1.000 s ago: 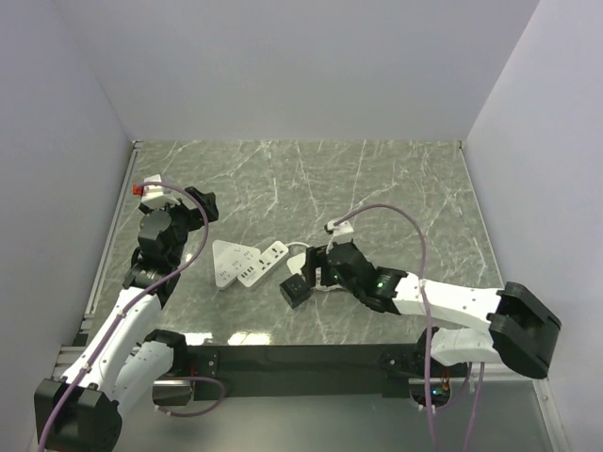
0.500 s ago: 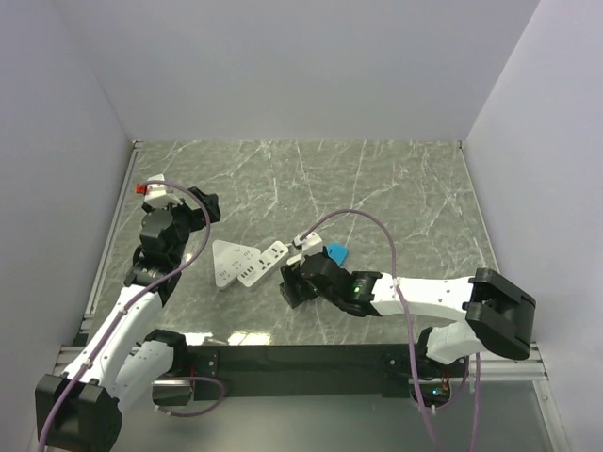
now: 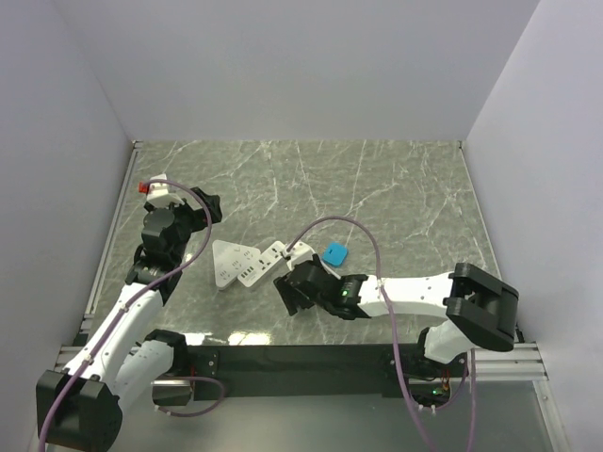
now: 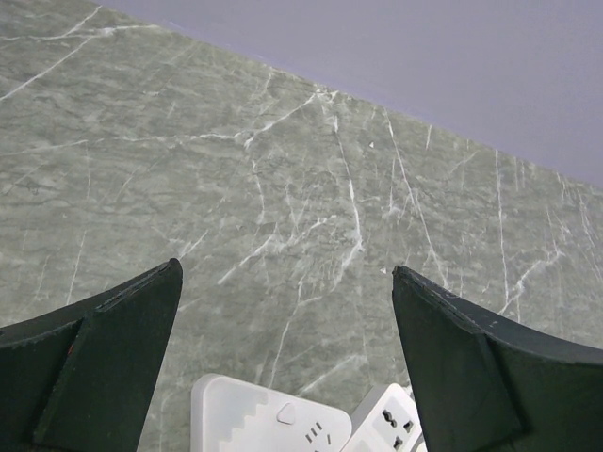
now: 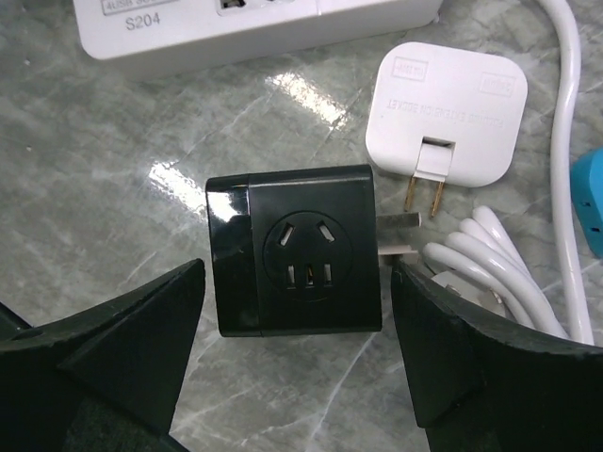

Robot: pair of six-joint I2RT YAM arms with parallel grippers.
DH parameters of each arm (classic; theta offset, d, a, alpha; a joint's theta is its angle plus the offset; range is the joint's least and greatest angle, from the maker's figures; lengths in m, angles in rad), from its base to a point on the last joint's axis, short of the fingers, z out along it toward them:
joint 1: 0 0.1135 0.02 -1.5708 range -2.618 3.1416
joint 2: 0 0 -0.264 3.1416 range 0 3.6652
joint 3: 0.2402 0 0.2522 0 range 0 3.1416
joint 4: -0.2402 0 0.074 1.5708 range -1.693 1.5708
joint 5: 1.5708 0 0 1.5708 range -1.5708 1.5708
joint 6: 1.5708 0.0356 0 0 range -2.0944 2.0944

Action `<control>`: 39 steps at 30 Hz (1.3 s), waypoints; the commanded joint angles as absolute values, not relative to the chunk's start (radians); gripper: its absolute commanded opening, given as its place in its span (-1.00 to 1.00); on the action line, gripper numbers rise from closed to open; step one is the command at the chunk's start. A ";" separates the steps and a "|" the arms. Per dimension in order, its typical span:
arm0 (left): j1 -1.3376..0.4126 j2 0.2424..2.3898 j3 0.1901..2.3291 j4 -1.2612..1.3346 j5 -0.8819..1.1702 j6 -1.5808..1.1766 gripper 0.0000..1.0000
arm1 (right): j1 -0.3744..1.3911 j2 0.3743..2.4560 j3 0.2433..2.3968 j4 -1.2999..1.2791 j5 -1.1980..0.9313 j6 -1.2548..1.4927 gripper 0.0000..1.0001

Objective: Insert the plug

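Note:
A black plug adapter [image 5: 297, 250] lies flat on the marble table, socket face up, with its metal prongs [image 5: 400, 235] pointing right. My right gripper [image 5: 298, 282] is open, one finger on each side of the adapter and not touching it; in the top view it [image 3: 290, 294] hovers just right of the white power strip [image 3: 264, 263]. The strip's edge shows at the top of the right wrist view [image 5: 254, 24]. My left gripper [image 4: 285, 282] is open and empty above bare table, beyond the strip [image 4: 391, 424]. In the top view it [image 3: 205, 207] is at the left.
A white triangular socket block [image 3: 226, 262] lies left of the strip. A small white plug with folding prongs [image 5: 448, 118], a coiled white cable [image 5: 499, 273] and a blue piece [image 3: 334, 253] lie right of the black adapter. Grey walls enclose the table.
My right gripper has swung left and now stands over the black adapter, uncovering the blue piece. The left arm has barely moved.

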State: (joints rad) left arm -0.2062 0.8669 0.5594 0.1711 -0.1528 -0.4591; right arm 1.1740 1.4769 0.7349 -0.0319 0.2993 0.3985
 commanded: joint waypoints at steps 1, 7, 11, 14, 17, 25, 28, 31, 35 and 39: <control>-0.209 0.865 0.577 0.201 -0.130 -0.466 0.99 | 1.181 1.497 0.781 -0.029 0.318 0.385 0.70; -0.209 0.839 0.563 0.225 -0.103 -0.457 0.99 | 1.164 1.485 0.807 -0.043 0.296 0.365 -0.03; -0.209 0.795 0.529 0.290 -0.010 -0.440 0.99 | 1.089 1.387 0.830 -0.052 0.172 0.328 -0.41; -0.209 0.750 0.500 0.336 0.089 -0.428 0.99 | 0.990 1.281 0.822 -0.048 0.094 0.310 -0.98; -0.210 0.712 0.476 0.396 0.222 -0.419 0.99 | 0.914 1.189 0.808 -0.025 -0.059 0.302 -1.00; -0.215 0.736 0.436 0.687 0.831 -0.475 0.99 | 0.709 1.077 0.756 0.044 -0.528 0.380 -1.00; -0.232 0.773 0.443 0.767 0.969 -0.529 0.99 | 0.687 1.046 0.755 0.072 -0.665 0.408 -1.00; -0.259 0.788 0.446 0.817 1.038 -0.577 0.99 | 0.669 1.032 0.759 0.093 -0.761 0.440 -1.00; -0.323 0.798 0.472 0.810 1.097 -0.601 0.99 | 0.655 1.043 0.759 0.158 -0.935 0.480 -1.00; -0.405 0.810 0.517 0.707 1.075 -0.552 0.99 | 0.653 1.046 0.773 0.161 -1.006 0.454 -1.00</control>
